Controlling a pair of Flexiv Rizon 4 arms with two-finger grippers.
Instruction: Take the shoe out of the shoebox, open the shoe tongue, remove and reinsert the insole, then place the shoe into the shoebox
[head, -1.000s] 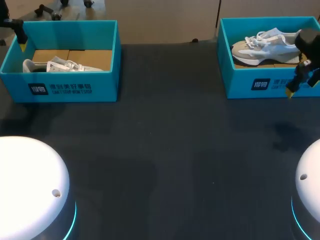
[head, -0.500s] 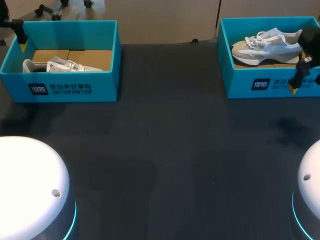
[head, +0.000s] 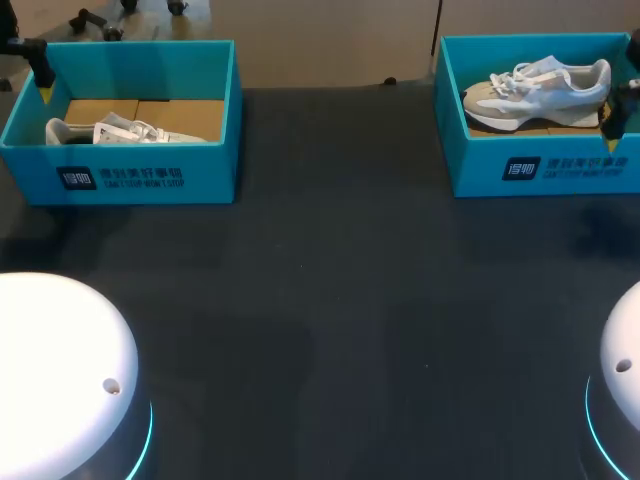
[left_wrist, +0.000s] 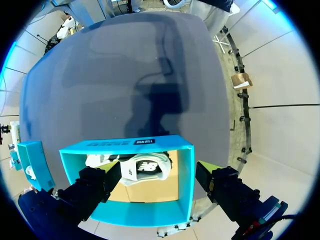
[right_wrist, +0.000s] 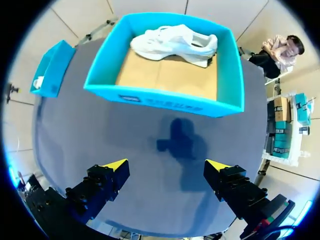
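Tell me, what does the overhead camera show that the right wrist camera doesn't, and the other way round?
Only the overhead view shows the left tool at the far corner of the left shoebox, and the arms' white bases. Only the right wrist view shows the right tool with both yellow-tipped fingers spread wide over bare table, short of the right shoebox, and its shadow on the table. Both show the two shoeboxes and the white shoe lying in the right one.

On the table (head: 330, 300), the left box (head: 140, 180) stood far left, the left shoe (head: 110, 131) lying by its front wall. The right box (head: 480, 170) stood far right, with the right shoe (head: 540, 88) toward its back.
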